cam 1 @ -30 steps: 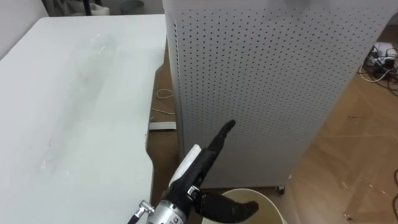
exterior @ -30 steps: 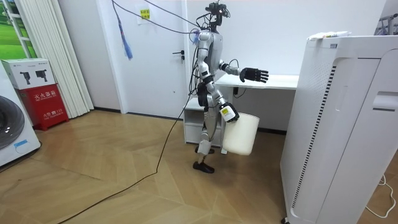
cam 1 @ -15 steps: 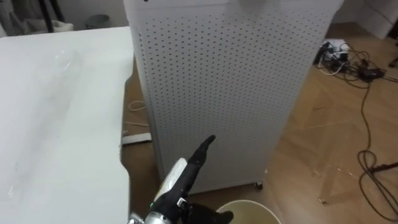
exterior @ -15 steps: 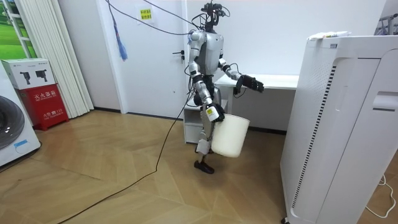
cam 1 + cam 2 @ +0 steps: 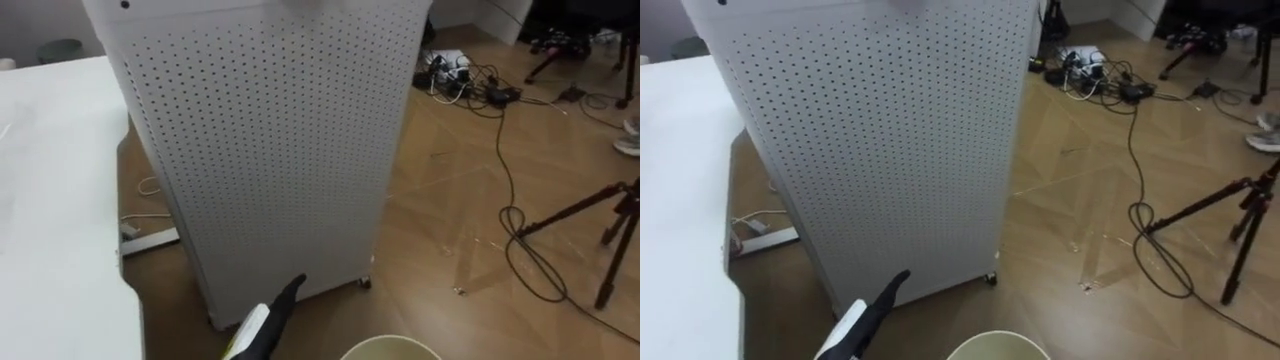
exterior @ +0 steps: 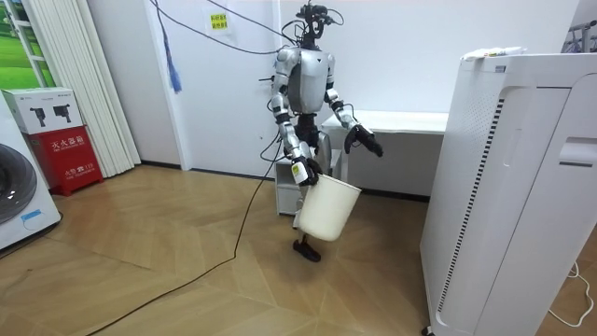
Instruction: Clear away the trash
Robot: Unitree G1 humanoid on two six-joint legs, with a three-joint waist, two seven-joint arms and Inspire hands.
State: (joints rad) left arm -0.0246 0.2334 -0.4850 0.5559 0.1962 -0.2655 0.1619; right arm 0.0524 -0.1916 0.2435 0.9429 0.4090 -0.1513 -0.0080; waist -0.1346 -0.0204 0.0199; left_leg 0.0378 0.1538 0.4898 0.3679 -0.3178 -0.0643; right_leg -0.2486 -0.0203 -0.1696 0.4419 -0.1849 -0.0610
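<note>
Room view: right robot hand [image 6: 304,174] grips bucket [image 6: 326,211].

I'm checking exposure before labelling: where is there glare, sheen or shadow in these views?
Left eye view: a pale sheen on the floor, and shadow at the foot of the white cabinet. Room view: a soft sheen on the floor to the left of the bucket.

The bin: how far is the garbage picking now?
Done: the right hand carries the white bin at its rim, beside the table. In hand: no garbage; the left hand is open and empty. Left: all picking of garbage into the bin.
</note>
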